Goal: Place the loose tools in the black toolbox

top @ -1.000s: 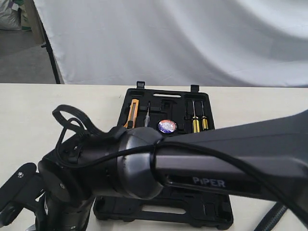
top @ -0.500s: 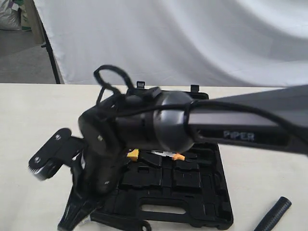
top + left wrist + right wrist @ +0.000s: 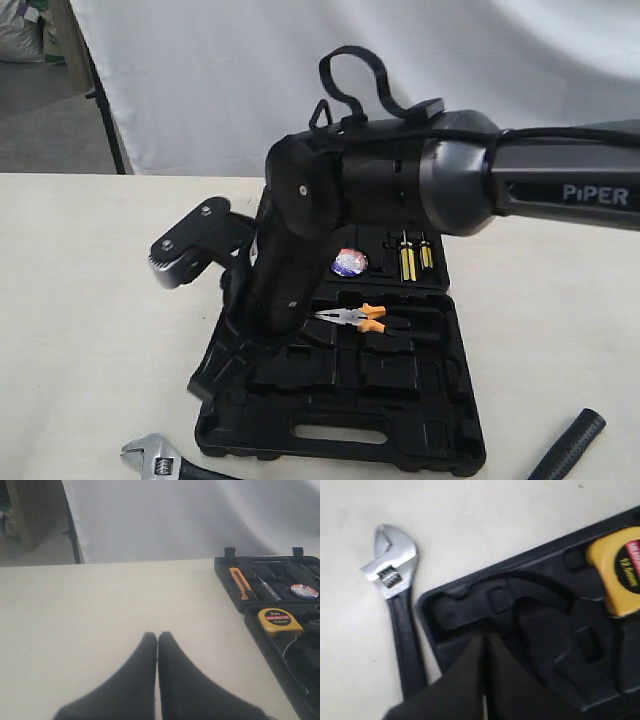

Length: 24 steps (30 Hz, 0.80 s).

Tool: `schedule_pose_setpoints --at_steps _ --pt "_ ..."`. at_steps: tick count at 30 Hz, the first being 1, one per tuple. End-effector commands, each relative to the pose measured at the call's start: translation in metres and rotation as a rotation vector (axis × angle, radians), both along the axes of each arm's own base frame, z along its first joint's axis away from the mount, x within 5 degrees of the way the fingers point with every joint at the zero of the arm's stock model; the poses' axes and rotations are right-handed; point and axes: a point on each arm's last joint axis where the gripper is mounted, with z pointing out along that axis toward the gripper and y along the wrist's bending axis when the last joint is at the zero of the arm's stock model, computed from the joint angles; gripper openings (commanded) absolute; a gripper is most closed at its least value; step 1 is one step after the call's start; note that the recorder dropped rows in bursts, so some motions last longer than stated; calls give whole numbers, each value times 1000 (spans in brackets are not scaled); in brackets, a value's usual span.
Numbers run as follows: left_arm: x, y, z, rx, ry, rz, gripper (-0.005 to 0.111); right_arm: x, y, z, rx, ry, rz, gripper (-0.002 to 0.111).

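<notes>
The black toolbox (image 3: 340, 436) lies open on the table, and the blue-purple tape roll (image 3: 348, 263) rests in its far half. Near the table's front edge, left of the case, is the silver adjustable wrench (image 3: 150, 458); its head (image 3: 391, 566) shows clearly in the right wrist view. At the front right only the hammer's black handle (image 3: 570, 447) shows; its head is out of view. My right gripper (image 3: 484, 638) is shut and empty over the front left corner of the toolbox (image 3: 470, 605), beside the wrench. Off to the left of the toolbox (image 3: 235, 595), my left gripper (image 3: 157, 635) is shut and empty over bare table.
Orange-handled pliers (image 3: 360, 318), yellow-handled screwdrivers (image 3: 412, 256), a yellow tape measure (image 3: 279, 620) and an orange utility knife (image 3: 242, 582) sit in the case. The right arm's bulky wrist (image 3: 330, 210) hangs over the case's left side. A white sheet (image 3: 350, 70) backs the table.
The right arm has risen and swung back toward the right, uncovering the front half of the case, the pliers and the wrench. Its gripper has moved from the table's front left to the case's corner.
</notes>
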Motion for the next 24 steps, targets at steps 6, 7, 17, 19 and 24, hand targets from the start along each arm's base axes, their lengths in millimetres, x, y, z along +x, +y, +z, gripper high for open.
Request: schedule_pose_setpoints --at_steps 6,7,17,19,24 --pt "0 0 -1 -12 1 -3 1 -63 33 -5 -21 -26 110 29" --pt "0 0 -1 -12 1 -3 1 -68 36 -9 -36 -37 134 37" --pt "0 0 -1 -12 1 -3 1 -85 50 -67 -167 4 225 53" --pt "0 0 -1 -12 1 -3 1 -83 50 -74 -185 -10 234 53" --pt "0 0 -1 -12 1 -3 1 -80 55 -72 -141 -45 239 53"
